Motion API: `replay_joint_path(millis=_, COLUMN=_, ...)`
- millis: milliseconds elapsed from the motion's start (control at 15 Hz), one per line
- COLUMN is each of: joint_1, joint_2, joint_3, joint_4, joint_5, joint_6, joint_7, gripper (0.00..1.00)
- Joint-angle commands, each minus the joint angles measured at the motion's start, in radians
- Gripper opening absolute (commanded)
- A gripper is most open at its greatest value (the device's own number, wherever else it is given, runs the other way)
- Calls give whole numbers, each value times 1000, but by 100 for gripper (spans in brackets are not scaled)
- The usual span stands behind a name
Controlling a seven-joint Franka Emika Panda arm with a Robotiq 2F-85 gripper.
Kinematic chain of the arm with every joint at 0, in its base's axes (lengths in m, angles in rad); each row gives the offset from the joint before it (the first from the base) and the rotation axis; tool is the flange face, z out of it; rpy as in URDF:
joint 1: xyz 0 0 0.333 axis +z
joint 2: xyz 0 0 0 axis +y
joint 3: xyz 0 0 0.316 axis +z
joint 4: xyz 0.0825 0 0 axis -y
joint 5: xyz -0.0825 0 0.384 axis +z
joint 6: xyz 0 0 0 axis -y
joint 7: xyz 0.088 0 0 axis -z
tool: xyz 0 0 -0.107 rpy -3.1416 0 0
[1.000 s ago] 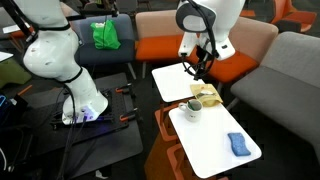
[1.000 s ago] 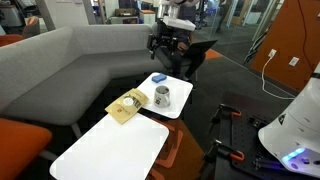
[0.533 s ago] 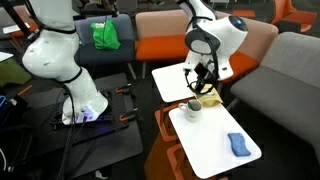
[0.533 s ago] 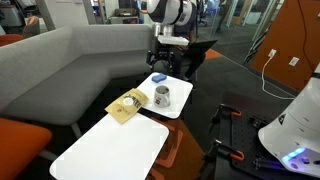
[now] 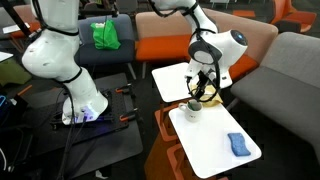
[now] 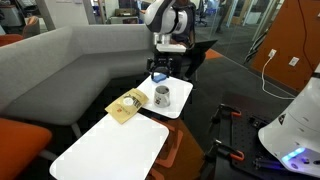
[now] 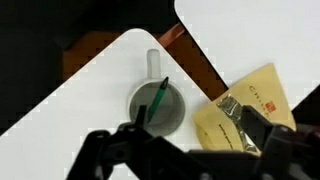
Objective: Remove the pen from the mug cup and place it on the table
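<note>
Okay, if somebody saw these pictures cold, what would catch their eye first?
Probably the green pen standing tilted in the grey mug on the white table, centred in the wrist view, with the open jaws spread above it. Then the tan packet lying beside the mug, and in an exterior view the bright green cloth at the back.

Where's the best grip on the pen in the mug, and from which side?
Take the pen by its upper end, above the mug rim, from straight above with the open gripper. It leans in the mug, lower part inside, so the wall likely blocks any side approach.
</note>
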Motion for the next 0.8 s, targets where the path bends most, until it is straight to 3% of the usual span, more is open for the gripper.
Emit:
replay_joint_path(millis=0, joint_1=-16, joint_2=-1, joint_3=16, joint_4=3, joint_5=-11, joint_6=1, joint_7=7, gripper=100)
replay_joint_path(millis=200, joint_1=-16, joint_2=-1, joint_3=16, joint_4=3, joint_5=-11, joint_6=1, joint_7=7, gripper=100)
replay_joint_path(millis=600, joint_1=-85, joint_2=105, joint_3=33, joint_4=65, joint_5=77, joint_6=-31, joint_7=17, gripper=98)
replay_joint_path(millis=667, joint_1=-93, joint_2=122, joint_3=32, joint_4=76, joint_5=78, joint_6=-35, joint_7=22, gripper=82)
replay_joint_path(millis=733, joint_1=-98, joint_2=138, joint_3=32, joint_4=88, joint_5=77, joint_6=-38, joint_7=27, gripper=73)
